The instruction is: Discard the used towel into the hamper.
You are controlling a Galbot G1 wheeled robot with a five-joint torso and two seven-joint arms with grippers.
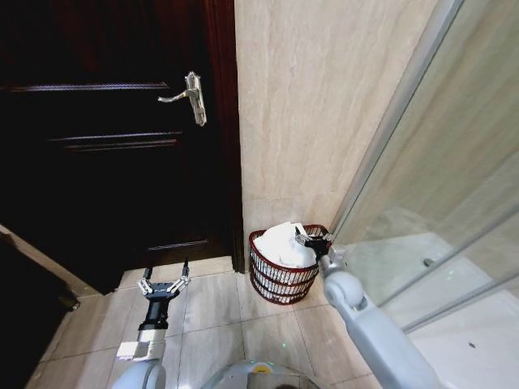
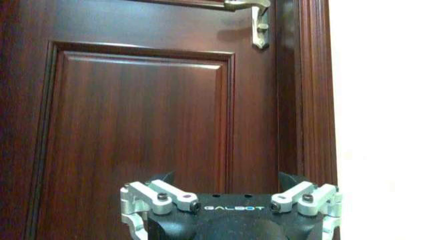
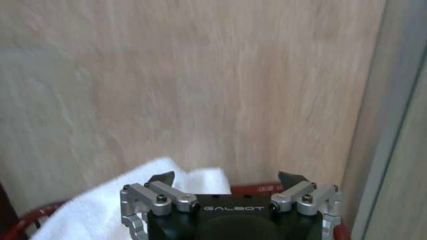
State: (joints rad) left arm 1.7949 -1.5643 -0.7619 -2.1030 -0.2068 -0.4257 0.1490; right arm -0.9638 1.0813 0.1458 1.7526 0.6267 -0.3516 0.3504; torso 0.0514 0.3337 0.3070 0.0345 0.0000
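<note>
The hamper (image 1: 280, 284), a small round dark red openwork basket, stands on the floor in the corner between door frame and wall. A white towel (image 1: 284, 243) lies bunched inside it and rises above the rim. My right gripper (image 1: 315, 237) hovers open over the hamper's right rim, just beside the towel, with nothing between its fingers. The right wrist view has the same towel (image 3: 100, 205) and red rim (image 3: 27, 220) below the open right gripper (image 3: 227, 177). My left gripper (image 1: 165, 278) hangs open low over the floor tiles, left of the hamper, facing the door (image 2: 133, 125).
A dark wooden door (image 1: 105, 146) with a metal handle (image 1: 190, 97) fills the left. A beige stone wall (image 1: 324, 105) stands behind the hamper. A glass shower screen (image 1: 438, 162) runs along the right. Tiled floor (image 1: 211, 316) lies between my arms.
</note>
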